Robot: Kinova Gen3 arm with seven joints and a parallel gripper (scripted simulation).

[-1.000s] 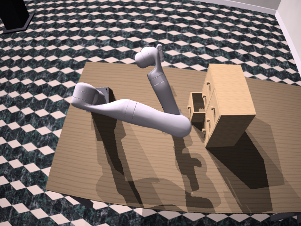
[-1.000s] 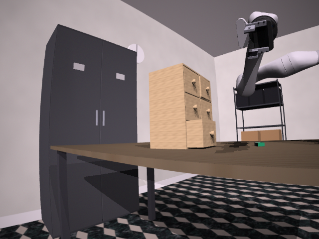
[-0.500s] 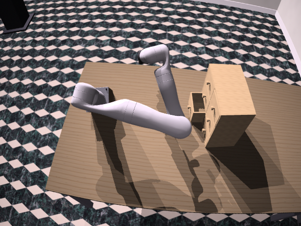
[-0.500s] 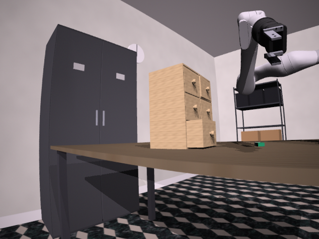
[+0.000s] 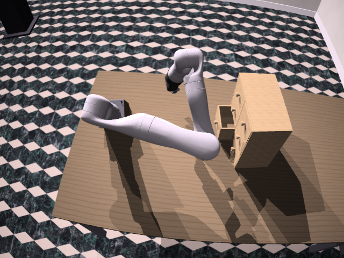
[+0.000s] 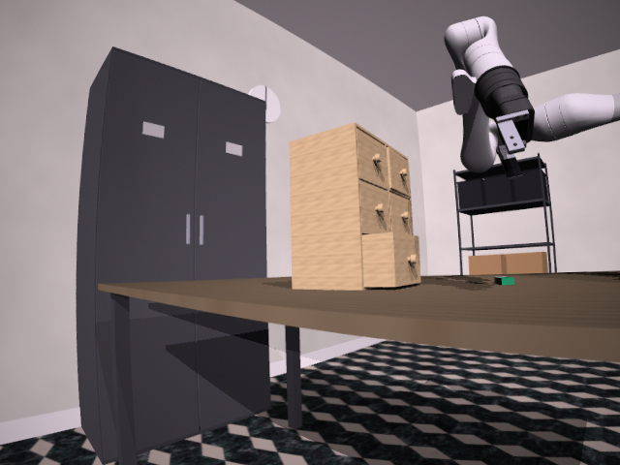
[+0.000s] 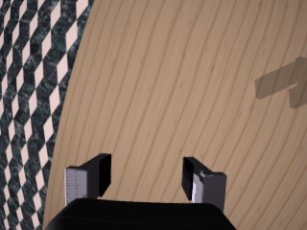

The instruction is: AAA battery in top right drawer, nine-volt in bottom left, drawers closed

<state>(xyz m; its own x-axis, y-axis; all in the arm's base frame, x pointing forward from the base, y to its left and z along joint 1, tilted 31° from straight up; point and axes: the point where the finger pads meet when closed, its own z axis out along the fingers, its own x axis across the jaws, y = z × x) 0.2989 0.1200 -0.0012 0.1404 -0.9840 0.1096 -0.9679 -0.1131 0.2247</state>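
On the bench (image 5: 177, 188) (image 6: 350, 302) (image 7: 158, 86), the chest (image 5: 260, 102) (image 6: 325, 210) has its bottom left drawer (image 5: 225, 134) (image 6: 379, 261) pulled out, while the released pincer (image 5: 175, 91) (image 6: 510, 159) (image 7: 146, 171) hangs above, between its fingers nothing.

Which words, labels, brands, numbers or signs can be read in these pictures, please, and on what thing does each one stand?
There is no text that can be read.
Two pale plates on the dark cabinet: no letters can be made out.
Small green thing on the table: too small to read any marking.
Wooden chest: no label seen on its visible sides.
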